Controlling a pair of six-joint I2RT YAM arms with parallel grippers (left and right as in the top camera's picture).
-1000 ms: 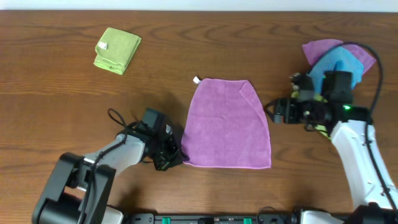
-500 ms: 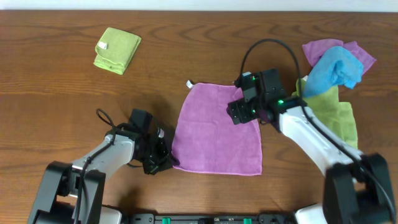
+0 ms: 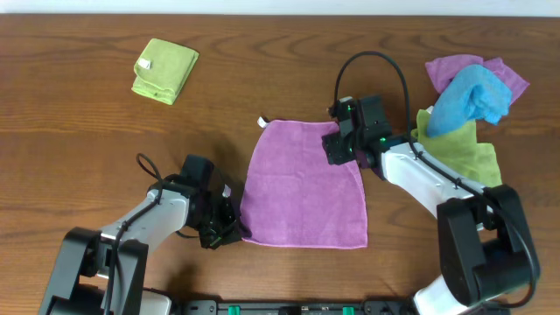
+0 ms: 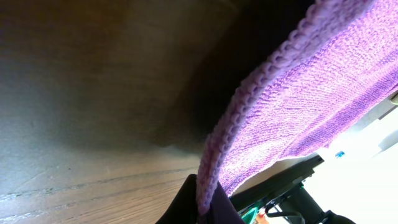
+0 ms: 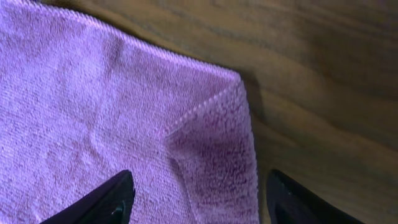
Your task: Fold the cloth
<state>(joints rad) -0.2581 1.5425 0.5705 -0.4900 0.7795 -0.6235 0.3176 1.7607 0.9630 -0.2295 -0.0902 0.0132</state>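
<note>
My left claw (image 3: 233, 231), near the desk's (image 3: 79, 149) front edge, is clenched on the near-left corner of the cloth (image 3: 302, 188), which lies flat mid-desk. Farther back, my right claw (image 3: 337, 150) stands released, jaws straddling the far-right corner. Step in hand: securing corners. Next move, I judge: close the right claw on that corner before lifting.

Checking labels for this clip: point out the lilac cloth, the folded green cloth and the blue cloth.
lilac cloth (image 3: 302, 188), overhead view, middle of its flat face.
folded green cloth (image 3: 164, 70), overhead view, centre of top layer.
blue cloth (image 3: 471, 98), overhead view, middle of the bunch.
</note>
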